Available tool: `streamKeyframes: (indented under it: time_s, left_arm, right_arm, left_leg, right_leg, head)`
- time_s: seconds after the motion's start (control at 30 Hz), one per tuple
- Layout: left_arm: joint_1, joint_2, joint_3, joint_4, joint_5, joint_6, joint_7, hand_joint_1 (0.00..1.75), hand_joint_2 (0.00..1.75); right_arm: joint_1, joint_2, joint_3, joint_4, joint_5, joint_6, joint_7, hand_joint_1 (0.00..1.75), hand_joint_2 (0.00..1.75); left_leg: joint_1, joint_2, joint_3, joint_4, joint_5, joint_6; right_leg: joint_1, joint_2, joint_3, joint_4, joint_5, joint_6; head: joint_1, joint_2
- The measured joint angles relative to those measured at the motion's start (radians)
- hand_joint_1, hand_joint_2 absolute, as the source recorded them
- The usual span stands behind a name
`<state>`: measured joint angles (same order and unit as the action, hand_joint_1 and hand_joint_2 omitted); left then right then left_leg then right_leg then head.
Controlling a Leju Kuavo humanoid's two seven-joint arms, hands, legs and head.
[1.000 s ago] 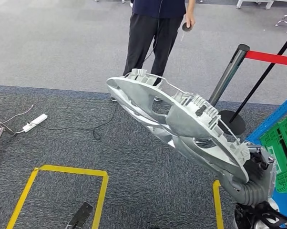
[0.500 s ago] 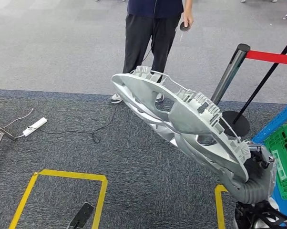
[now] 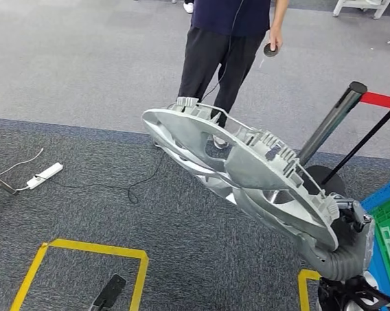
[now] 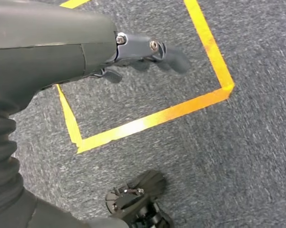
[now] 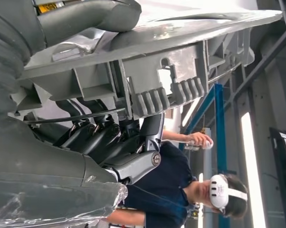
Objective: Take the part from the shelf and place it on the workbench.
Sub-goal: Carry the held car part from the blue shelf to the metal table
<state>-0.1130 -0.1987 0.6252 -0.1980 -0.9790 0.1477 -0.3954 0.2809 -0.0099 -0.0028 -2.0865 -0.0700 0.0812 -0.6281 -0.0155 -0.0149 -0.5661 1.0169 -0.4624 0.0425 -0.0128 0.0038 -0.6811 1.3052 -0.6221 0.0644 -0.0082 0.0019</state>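
Observation:
The part (image 3: 241, 168) is a large silver-grey cast frame with ribs and cut-outs, carried in the air over the carpet. It slants up and to the left from my right hand (image 3: 352, 223), which grips its near end at the lower right. The right wrist view shows the dark fingers (image 5: 98, 137) wrapped round the ribbed edge of the part (image 5: 163, 76). My left hand (image 4: 145, 52) hangs over the floor with its fingers apart and nothing in it.
A person (image 3: 227, 45) in dark clothes stands ahead holding a controller. A barrier post (image 3: 330, 123) with red tape stands to the right, beside a blue shelf with green crates (image 3: 389, 240). Yellow tape boxes (image 3: 85, 249), a power strip (image 3: 45, 175) and cables lie on the carpet.
The whole scene has shifted to the right and down, so the camera has turned. The part stays held in my right hand at much the same pose.

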Motion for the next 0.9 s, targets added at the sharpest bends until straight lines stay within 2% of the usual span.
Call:
streamKeyframes:
  time_s: [0.03,0.07,0.1,0.2,0.23,0.27,0.33,0.37,0.4,0.47,0.5,0.53,0.57,0.6,0.63,0.67,0.7,0.73,0.77,0.8,0.83,0.9]
  left_arm:
    - [0.002,0.0,0.0,0.0,0.001,0.0,0.001,0.0,1.75]
    - [0.003,-0.001,0.0,0.0,0.002,0.001,0.001,0.0,1.75]
    - [0.003,-0.001,0.0,0.0,0.003,0.001,0.002,0.0,1.75]
    - [0.005,-0.005,0.0,0.0,0.005,0.003,0.003,0.0,1.75]
    - [0.005,-0.006,0.0,0.0,0.005,0.003,0.003,0.0,1.75]
    - [0.005,-0.006,0.0,0.0,0.005,0.004,0.003,0.0,1.75]
    - [0.001,-0.004,0.0,0.0,0.005,0.004,0.003,0.0,1.75]
    - [-0.001,-0.004,0.0,0.0,0.005,0.005,0.003,0.0,1.75]
    - [-0.002,-0.003,0.0,0.0,0.005,0.005,0.003,0.0,1.75]
    - [-0.002,-0.002,0.0,0.0,0.005,0.005,0.003,0.0,1.75]
    - [-0.001,-0.002,0.0,0.0,0.005,0.005,0.003,0.0,1.75]
    - [0.001,-0.002,0.0,0.0,0.005,0.005,0.003,0.0,1.75]
    - [0.002,-0.002,0.0,0.0,0.005,0.005,0.003,0.0,1.75]
    - [0.003,-0.002,0.0,0.0,0.005,0.005,0.003,0.0,1.75]
    - [0.003,-0.001,0.0,0.0,0.005,0.005,0.003,0.0,1.75]
    - [0.003,-0.002,0.0,0.0,0.005,0.005,0.003,0.0,1.75]
    - [0.001,-0.002,0.0,0.0,0.005,0.005,0.003,0.0,1.75]
    - [-0.001,-0.003,0.0,0.0,0.005,0.004,0.003,0.0,1.75]
    - [-0.002,-0.004,0.0,0.0,0.004,0.004,0.003,0.0,1.75]
    - [-0.002,-0.003,0.0,0.0,0.004,0.003,0.003,0.0,1.75]
    - [0.0,-0.003,0.0,0.0,0.004,0.003,0.003,0.0,1.75]
    - [-0.001,-0.002,0.0,0.0,0.005,0.003,0.003,0.0,1.75]
  right_arm:
    - [0.001,0.0,0.0,0.0,0.001,-0.001,0.0,1.75,1.75]
    - [0.001,0.0,0.0,0.0,0.002,-0.002,0.0,1.75,1.75]
    - [0.001,0.0,0.0,0.0,0.003,-0.003,0.001,1.75,1.75]
    - [0.002,0.0,0.0,0.0,0.015,-0.009,0.001,1.75,1.75]
    - [0.003,0.0,0.0,0.0,0.021,-0.012,0.002,1.75,1.75]
    - [0.004,0.0,0.0,-0.001,0.027,-0.015,0.003,1.75,1.75]
    - [0.005,-0.001,0.0,-0.001,0.036,-0.019,0.004,1.75,1.75]
    - [0.004,-0.001,0.0,-0.001,0.038,-0.019,0.004,1.75,1.75]
    - [0.004,-0.002,-0.001,-0.002,0.038,-0.019,0.004,1.75,1.75]
    - [0.004,-0.002,-0.001,-0.002,0.039,-0.02,0.004,1.75,1.75]
    - [0.004,-0.002,-0.001,-0.002,0.039,-0.02,0.004,1.75,1.75]
    - [0.004,-0.002,-0.002,-0.001,0.039,-0.021,0.004,1.75,1.75]
    - [0.004,-0.002,-0.002,-0.001,0.039,-0.02,0.004,1.75,1.75]
    - [0.004,-0.002,-0.002,-0.001,0.039,-0.02,0.004,1.75,1.75]
    - [0.004,-0.002,-0.002,-0.001,0.039,-0.02,0.004,1.75,1.75]
    - [0.005,-0.002,-0.002,-0.001,0.039,-0.02,0.004,1.75,1.75]
    - [0.005,-0.002,-0.002,-0.002,0.039,-0.02,0.003,1.75,1.75]
    - [0.006,-0.002,-0.002,-0.002,0.039,-0.02,0.003,1.75,1.75]
    - [0.006,-0.002,-0.002,-0.002,0.039,-0.02,0.003,1.75,1.75]
    - [0.006,-0.002,-0.002,-0.002,0.039,-0.02,0.003,1.75,1.75]
    - [0.006,-0.002,-0.002,-0.002,0.04,-0.02,0.003,1.75,1.75]
    - [0.006,-0.002,-0.002,-0.001,0.04,-0.019,0.003,1.75,1.75]
  left_leg:
    - [-0.002,-0.002,0.016,0.0,-0.011,0.002]
    - [-0.004,-0.004,0.033,0.0,-0.023,0.003]
    - [-0.005,-0.006,0.052,0.0,-0.037,0.004]
    - [-0.011,-0.013,0.09,0.003,-0.08,-0.001]
    - [-0.014,-0.015,0.098,0.005,-0.091,-0.004]
    - [-0.016,-0.017,0.106,0.008,-0.097,-0.008]
    - [-0.019,-0.017,0.105,0.022,-0.098,-0.015]
    - [-0.019,-0.014,0.09,0.048,-0.099,-0.02]
    - [-0.017,-0.01,0.063,0.089,-0.109,-0.027]
    - [-0.009,-0.004,-0.013,0.197,-0.156,-0.041]
    - [-0.004,-0.003,-0.05,0.238,-0.179,-0.047]
    - [0.0,-0.003,-0.078,0.256,-0.184,-0.054]
    - [0.005,-0.001,-0.091,0.246,-0.165,-0.06]
    - [0.01,0.005,-0.089,0.207,-0.122,-0.067]
    - [0.014,0.022,-0.076,0.15,-0.066,-0.075]
    - [0.015,0.052,-0.063,0.091,-0.023,-0.082]
    - [0.015,0.078,-0.053,0.046,0.002,-0.08]
    - [0.014,0.096,-0.049,0.018,0.015,-0.074]
    - [0.011,0.098,-0.05,0.01,0.013,-0.065]
    - [0.01,0.085,-0.05,0.009,0.015,-0.052]
    - [0.011,0.07,-0.048,0.008,0.02,-0.044]
    - [0.013,0.042,-0.042,0.006,0.023,-0.03]
  right_leg:
    - [0.005,0.0,-0.037,0.02,-0.017,-0.005]
    - [0.01,0.001,-0.057,0.007,-0.016,-0.011]
    - [0.016,0.001,-0.063,-0.035,0.013,-0.018]
    - [0.033,0.005,-0.05,-0.202,0.203,-0.041]
    - [0.035,0.006,-0.045,-0.229,0.245,-0.046]
    - [0.035,0.006,-0.04,-0.239,0.258,-0.05]
    - [0.029,-0.001,-0.027,-0.244,0.261,-0.055]
    - [0.026,-0.005,-0.022,-0.249,0.259,-0.057]
    - [0.023,-0.01,-0.017,-0.253,0.257,-0.059]
    - [0.019,-0.02,-0.012,-0.257,0.249,-0.062]
    - [0.016,-0.026,-0.01,-0.257,0.244,-0.062]
    - [0.013,-0.033,-0.006,-0.257,0.239,-0.06]
    - [0.009,-0.041,-0.001,-0.257,0.233,-0.058]
    - [0.005,-0.049,0.007,-0.257,0.228,-0.053]
    - [0.001,-0.057,0.015,-0.257,0.222,-0.047]
    - [-0.001,-0.066,0.023,-0.256,0.217,-0.04]
    - [0.001,-0.075,0.028,-0.255,0.212,-0.033]
    - [0.003,-0.084,0.032,-0.255,0.208,-0.026]
    - [0.005,-0.096,0.037,-0.256,0.205,-0.021]
    - [0.007,-0.109,0.041,-0.259,0.202,-0.016]
    - [0.004,-0.11,0.045,-0.257,0.196,-0.01]
    - [-0.001,-0.072,0.033,-0.209,0.161,-0.001]
  head:
    - [0.0,0.0]
    - [0.0,0.0]
    - [0.0,0.0]
    - [0.002,0.0]
    - [0.003,0.0]
    - [0.003,0.0]
    - [0.002,0.0]
    - [0.001,0.0]
    - [0.001,0.0]
    - [0.0,0.0]
    - [0.0,0.0]
    - [0.0,0.0]
    - [0.0,0.0]
    - [0.0,0.0]
    - [-0.001,0.0]
    - [-0.002,0.0]
    - [-0.005,0.0]
    - [-0.006,0.0]
    - [-0.006,0.0]
    - [-0.006,0.0]
    - [-0.004,0.0]
    - [-0.001,0.0]
